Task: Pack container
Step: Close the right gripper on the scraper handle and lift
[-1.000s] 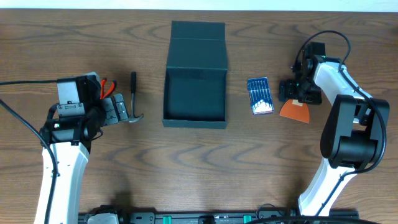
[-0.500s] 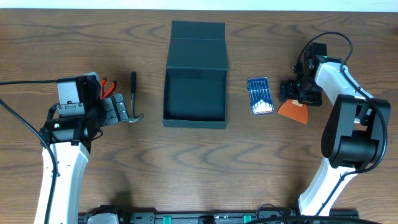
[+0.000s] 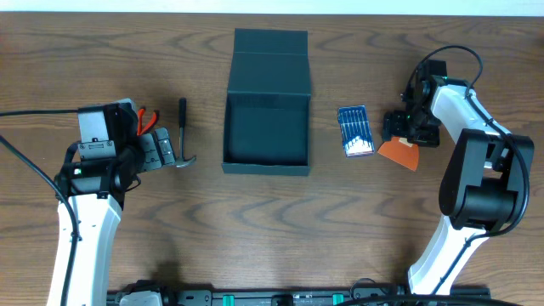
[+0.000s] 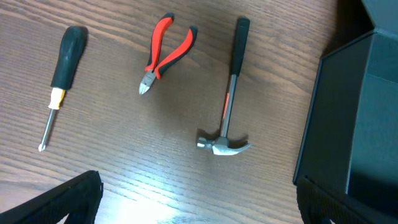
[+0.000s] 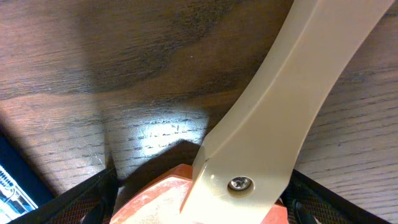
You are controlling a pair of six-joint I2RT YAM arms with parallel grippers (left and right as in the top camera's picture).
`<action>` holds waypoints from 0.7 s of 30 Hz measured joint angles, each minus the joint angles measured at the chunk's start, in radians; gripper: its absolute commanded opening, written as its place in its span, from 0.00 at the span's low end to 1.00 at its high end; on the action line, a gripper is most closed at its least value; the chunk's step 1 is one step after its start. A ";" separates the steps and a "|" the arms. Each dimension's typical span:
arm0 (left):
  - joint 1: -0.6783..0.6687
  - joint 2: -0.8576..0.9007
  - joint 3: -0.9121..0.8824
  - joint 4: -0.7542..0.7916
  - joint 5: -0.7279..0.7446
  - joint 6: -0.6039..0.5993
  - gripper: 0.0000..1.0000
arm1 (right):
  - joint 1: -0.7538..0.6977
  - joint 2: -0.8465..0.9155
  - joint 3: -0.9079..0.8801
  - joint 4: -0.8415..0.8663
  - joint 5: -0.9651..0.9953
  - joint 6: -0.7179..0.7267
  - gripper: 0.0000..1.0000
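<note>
The container is a dark teal box that stands open mid-table, its flap lid laid back and its inside empty. It also shows at the right edge of the left wrist view. My right gripper is open around a scraper with an orange blade and a beige handle, low over the table right of the box. My left gripper is open and empty beside a hammer, which lies ahead of the jaws in the left wrist view.
Red-handled pliers and a black screwdriver lie left of the hammer. A blue pack of small bits lies between the box and the scraper. The table's far edge runs behind the lid.
The scraper's orange blade has shifted slightly left and turned a little with my right gripper. The left arm has not moved.
</note>
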 measured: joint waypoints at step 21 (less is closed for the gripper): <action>0.000 0.000 0.000 0.000 0.000 0.000 0.99 | -0.007 0.001 0.000 0.050 0.027 0.144 0.80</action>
